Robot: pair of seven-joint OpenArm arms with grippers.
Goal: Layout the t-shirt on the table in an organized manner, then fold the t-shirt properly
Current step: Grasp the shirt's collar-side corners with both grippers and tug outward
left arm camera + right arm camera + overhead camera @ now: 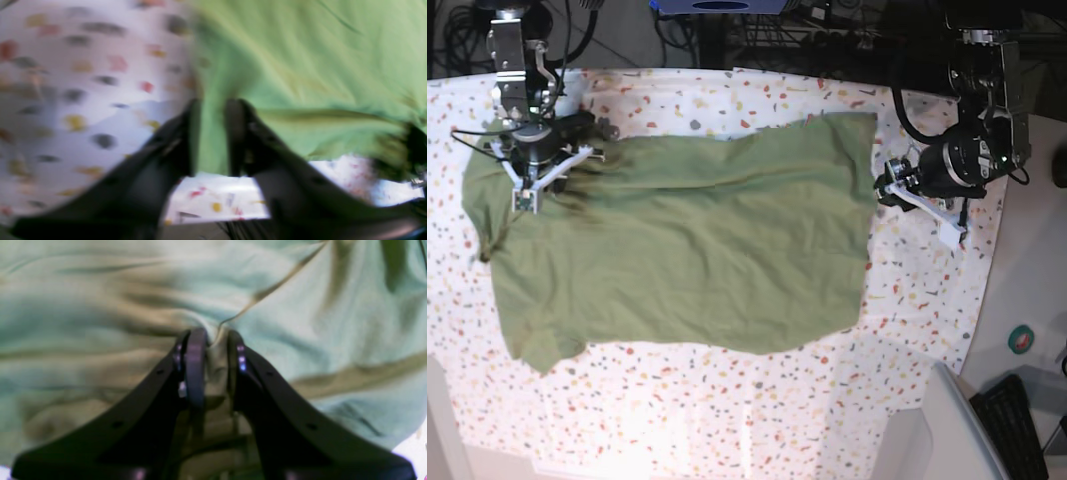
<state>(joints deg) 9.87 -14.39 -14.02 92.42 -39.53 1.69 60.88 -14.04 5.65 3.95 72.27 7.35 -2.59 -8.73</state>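
Left wrist view: the left gripper (212,133) has its jaws a little open above a strip of the t-shirt (300,66), not pinching the green cloth seen between them. The picture is blurred. The gripper hovers over the shirt's edge, with the speckled table (83,83) bare beside it, which suits pulling that edge outward to flatten the cloth.

Right wrist view: the right gripper (211,350) has its jaws nearly together on a raised fold of the t-shirt (100,306). Creases run toward the pinch, so the cloth appears to be under tension. Fabric fills almost the whole view.

Base view: the t-shirt (687,250) lies spread across the middle of the table (727,410), reaching toward its left edge. The right gripper (532,170) holds the shirt's far left corner; the left gripper (882,190) is at the shirt's right edge. Gripping the right side too would probably serve to stretch the shirt flat. The near left corner is bunched and not yet laid out. Cables (907,110) trail near the far right corner, and a keyboard (1022,425) lies off the near right corner; neither obstructs the shirt.
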